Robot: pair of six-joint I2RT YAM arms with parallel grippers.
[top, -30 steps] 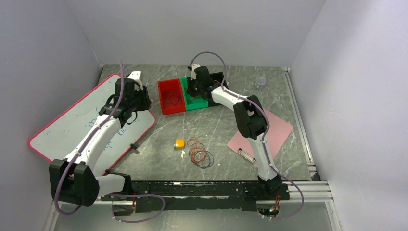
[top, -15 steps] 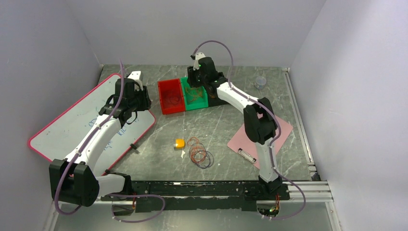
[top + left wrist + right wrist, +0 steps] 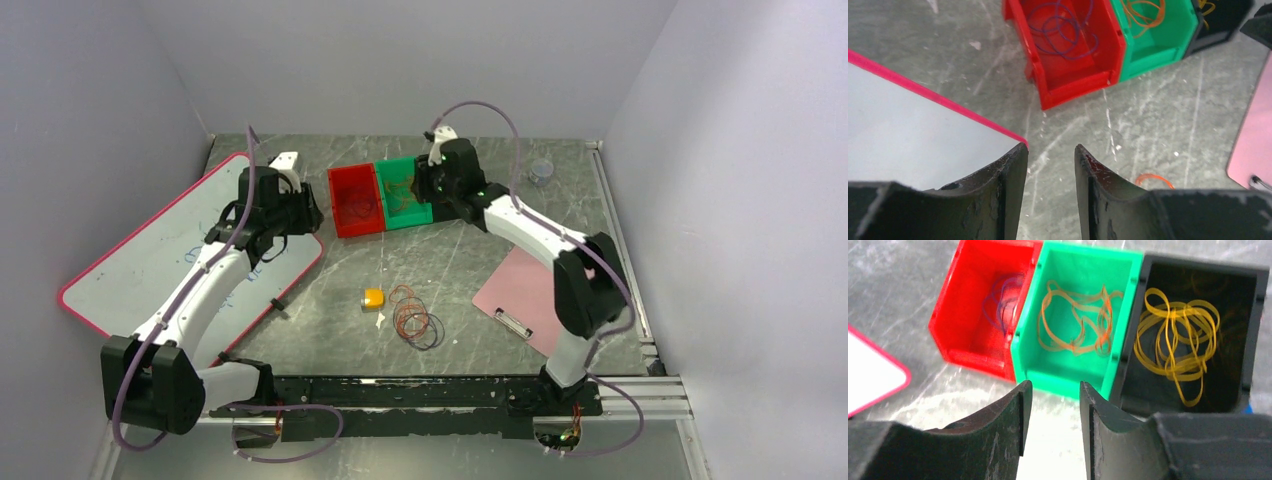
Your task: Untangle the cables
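Note:
The cables, a small tangle of orange, red and dark loops, lie on the table in front of the arms; one orange loop peeks out beside my left fingers. Sorted strands lie in three bins: a purple one in the red bin, an orange one in the green bin, yellow ones in the black bin. My right gripper hangs open and empty just before the green bin. My left gripper is open and empty over the whiteboard's corner, left of the red bin.
A pink-edged whiteboard lies at the left. A pink clipboard sits at the right, under the right arm. A small yellow block lies just left of the tangle. A small cup stands at the back right.
My right gripper has opened, risen out of the green bin and swung back to the right, leaving the orange strand inside. My left gripper has edged slightly right.

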